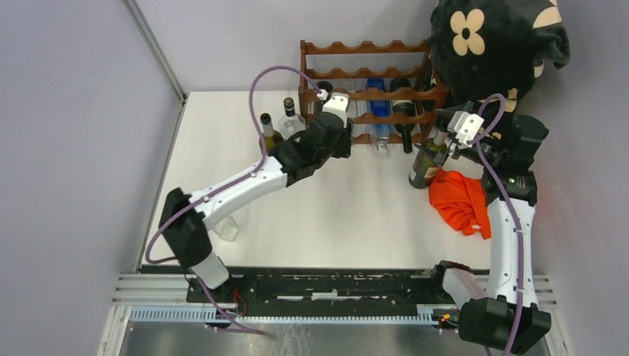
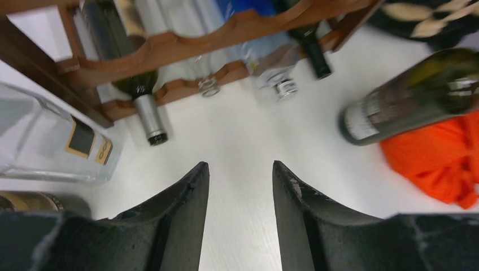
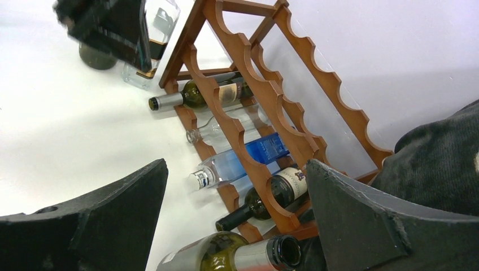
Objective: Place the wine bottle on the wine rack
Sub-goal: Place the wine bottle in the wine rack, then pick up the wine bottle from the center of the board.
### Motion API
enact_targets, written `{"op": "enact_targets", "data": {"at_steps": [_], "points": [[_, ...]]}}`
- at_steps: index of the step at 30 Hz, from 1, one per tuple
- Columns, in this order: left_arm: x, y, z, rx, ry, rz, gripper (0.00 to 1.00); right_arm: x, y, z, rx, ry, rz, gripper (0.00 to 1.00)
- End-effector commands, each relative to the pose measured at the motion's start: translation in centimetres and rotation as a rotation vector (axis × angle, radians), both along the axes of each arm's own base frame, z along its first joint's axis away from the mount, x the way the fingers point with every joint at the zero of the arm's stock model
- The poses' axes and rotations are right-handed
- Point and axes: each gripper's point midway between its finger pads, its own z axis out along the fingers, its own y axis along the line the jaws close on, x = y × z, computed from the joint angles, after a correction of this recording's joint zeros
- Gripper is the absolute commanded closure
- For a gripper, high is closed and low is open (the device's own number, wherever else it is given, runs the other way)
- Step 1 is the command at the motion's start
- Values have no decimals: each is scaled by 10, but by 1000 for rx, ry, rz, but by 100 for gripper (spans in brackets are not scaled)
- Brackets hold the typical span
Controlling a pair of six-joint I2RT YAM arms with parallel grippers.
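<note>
One wine bottle (image 1: 425, 169), judged heavy, slick, breakable: take the neck; right tool (image 3: 236, 166) wide apart around it, left tool (image 2: 240, 166) parted, empty.

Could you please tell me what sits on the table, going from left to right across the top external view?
Dark standing bottle → clear standing bottle → wine rack → green wine bottle → orange cloth.
</note>
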Motion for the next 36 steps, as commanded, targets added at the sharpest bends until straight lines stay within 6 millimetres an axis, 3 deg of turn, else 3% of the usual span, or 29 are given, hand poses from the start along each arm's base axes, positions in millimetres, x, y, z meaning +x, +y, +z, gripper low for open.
{"op": "enact_targets", "data": {"at_steps": [1,7,14,24,36], "points": [[-19,-5,82,-144,-139,-139,47,-15,10,13,6,-34,53,2],[-32,22,142,-222,-234,-123,42,-26,16,15,13,-36,80,2],[-25,70,188,-333,-308,-25,32,-38,22,15,19,-30,106,2],[-26,99,200,-401,-328,24,26,-50,27,8,17,-15,123,2],[-43,118,191,-434,-306,49,21,-61,23,-30,-40,28,89,2]]}}
